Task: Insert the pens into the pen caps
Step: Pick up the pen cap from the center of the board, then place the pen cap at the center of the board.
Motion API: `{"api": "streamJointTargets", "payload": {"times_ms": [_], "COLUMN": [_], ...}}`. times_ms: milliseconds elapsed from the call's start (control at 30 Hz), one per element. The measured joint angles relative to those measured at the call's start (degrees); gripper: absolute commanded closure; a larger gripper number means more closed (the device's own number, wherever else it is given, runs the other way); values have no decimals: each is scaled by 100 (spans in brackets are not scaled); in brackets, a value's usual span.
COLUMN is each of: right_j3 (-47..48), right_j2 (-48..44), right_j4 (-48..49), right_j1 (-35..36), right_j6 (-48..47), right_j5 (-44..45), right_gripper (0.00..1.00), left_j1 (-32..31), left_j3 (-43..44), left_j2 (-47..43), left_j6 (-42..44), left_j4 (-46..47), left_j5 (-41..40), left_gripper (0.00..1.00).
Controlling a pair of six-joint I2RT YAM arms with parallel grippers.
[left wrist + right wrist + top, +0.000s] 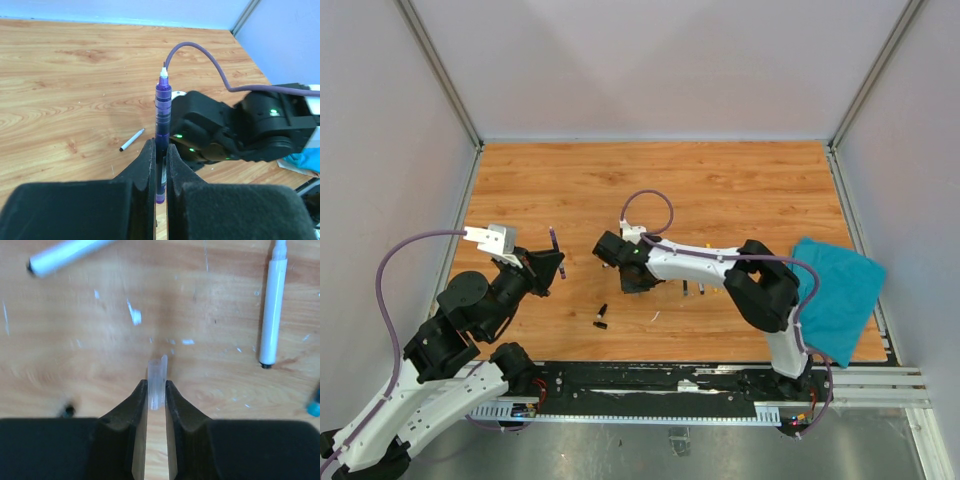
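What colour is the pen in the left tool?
The pen is purple, white-tipped; left wrist view shows it best.

**One Table Seen From Three Cameras**

The brown wood-grain table (720,190) is taken in whole from high above and behind the arm bases (795,368), looking down and forward. From the left wrist it is viewed low and slantwise, close over the black left fingers (145,165), toward the black-and-white right arm (240,130), which is shared with the top view. From the right wrist the table is seen straight down, very near, past the black right fingers (137,402).
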Motion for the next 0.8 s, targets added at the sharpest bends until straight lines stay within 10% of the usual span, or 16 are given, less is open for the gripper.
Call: {"api": "streamJointTargets", "payload": {"times_ms": [333,800], "right_j3": [-2712,-3458], "right_j2": [-2302,-2905], "right_j4": [1001,389], "right_j1": [2,13], "right_j6": [-2317,-3279], "right_j5": [-1217,-1373], "right_gripper": [81,79], "left_j1": [0,0], "left_j3": [0,0], "left_j2": [33,177], "left_j6": [0,0], "left_j4": [-9,-13], "left_j5": [2,7], "left_gripper": [99,99]}}
